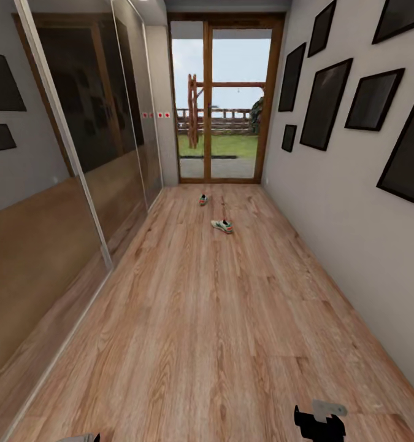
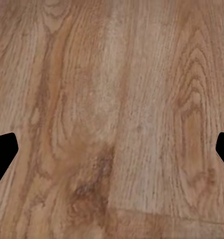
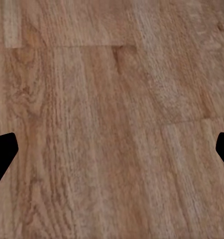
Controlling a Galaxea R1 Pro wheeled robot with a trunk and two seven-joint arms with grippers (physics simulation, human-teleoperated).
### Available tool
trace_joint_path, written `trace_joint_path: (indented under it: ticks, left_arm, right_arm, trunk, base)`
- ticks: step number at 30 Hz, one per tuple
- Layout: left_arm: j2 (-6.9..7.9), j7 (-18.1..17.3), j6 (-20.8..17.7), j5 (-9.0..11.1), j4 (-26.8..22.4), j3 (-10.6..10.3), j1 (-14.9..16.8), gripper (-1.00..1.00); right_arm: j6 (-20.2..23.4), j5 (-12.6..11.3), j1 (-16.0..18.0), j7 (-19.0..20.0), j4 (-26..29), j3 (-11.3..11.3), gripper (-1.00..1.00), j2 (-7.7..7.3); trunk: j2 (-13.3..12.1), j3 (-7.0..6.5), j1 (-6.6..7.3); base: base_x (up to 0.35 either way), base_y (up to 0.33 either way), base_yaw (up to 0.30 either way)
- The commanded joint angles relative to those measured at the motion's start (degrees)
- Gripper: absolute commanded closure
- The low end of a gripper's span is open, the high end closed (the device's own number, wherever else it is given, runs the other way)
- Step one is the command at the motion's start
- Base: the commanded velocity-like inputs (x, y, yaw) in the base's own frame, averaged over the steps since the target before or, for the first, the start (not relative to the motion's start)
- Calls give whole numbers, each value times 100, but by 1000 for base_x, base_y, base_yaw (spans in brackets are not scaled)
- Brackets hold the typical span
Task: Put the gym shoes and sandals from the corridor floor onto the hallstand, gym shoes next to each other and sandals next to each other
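Ahead at 12 o'clock, two gym shoes (image 1: 222,226) lie well apart on the corridor floor (image 1: 219,331), the farther one (image 1: 203,199) near the glass door (image 1: 222,101). We see the nearer shoe's long axis run roughly 10 to 4 o'clock; its toe direction is too small to tell. Our head camera alone takes in the shoes, the mirrored wardrobe (image 1: 65,159) at 9 o'clock and the framed pictures (image 1: 348,92) at 3 o'clock. Our wrist cameras face bare planks, both arms held low with the left gripper (image 2: 112,149) and right gripper (image 3: 112,149) spread wide, holding nothing.
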State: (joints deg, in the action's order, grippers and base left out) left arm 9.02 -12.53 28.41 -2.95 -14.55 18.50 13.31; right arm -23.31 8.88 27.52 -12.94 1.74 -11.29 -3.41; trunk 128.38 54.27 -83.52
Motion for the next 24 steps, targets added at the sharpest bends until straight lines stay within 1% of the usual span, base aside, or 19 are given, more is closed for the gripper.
trace_joint_path:
  ticks: [1,24]
  left_arm:
    - [-3,-38,15,-31,5,49,5,-100]
    - [-1,-39,16,-30,5,47,5,-100]
  right_arm:
    - [-16,61,3,-19,-7,-44,-100,0]
    - [-16,55,-1,-23,-7,-40,-100,26]
  trunk:
    - [2,5,-2]
    - [2,5,-2]
  base:
    - [338,0,0]
    - [338,0,0]
